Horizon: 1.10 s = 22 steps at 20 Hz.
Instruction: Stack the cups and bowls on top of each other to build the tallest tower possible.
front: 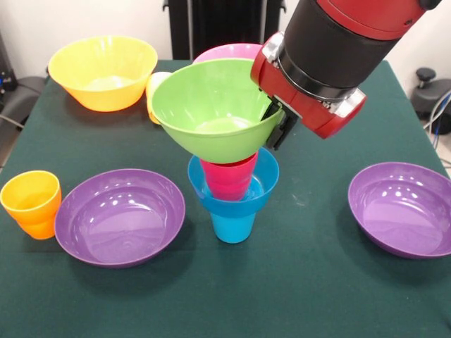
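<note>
My pincer pinches the right rim of the lime green bowl, tilted atop the red cup, blue bowl and blue cup.

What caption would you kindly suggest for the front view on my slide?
Gripper at the rim of the tilted lime green bowl topping red cup, blue bowl and blue cup.
</note>
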Each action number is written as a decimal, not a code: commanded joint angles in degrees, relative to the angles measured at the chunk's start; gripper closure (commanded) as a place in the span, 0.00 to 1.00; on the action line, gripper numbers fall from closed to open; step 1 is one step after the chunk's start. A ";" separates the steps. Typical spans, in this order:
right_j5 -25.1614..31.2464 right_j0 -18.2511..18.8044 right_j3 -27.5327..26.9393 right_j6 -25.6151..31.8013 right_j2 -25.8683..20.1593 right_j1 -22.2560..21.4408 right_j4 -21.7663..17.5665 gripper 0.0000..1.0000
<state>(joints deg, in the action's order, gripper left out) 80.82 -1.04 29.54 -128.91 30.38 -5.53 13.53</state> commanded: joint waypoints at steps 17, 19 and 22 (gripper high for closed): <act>-6.41 -0.44 8.35 11.67 -8.43 -1.93 -4.52 1.00; -6.50 -0.47 8.66 11.73 -8.47 -2.11 -4.59 1.00; -6.24 -0.42 8.54 11.72 -8.46 -2.10 -4.60 1.00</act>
<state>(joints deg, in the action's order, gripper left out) 76.68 -1.10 32.48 -128.91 28.47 -6.82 13.51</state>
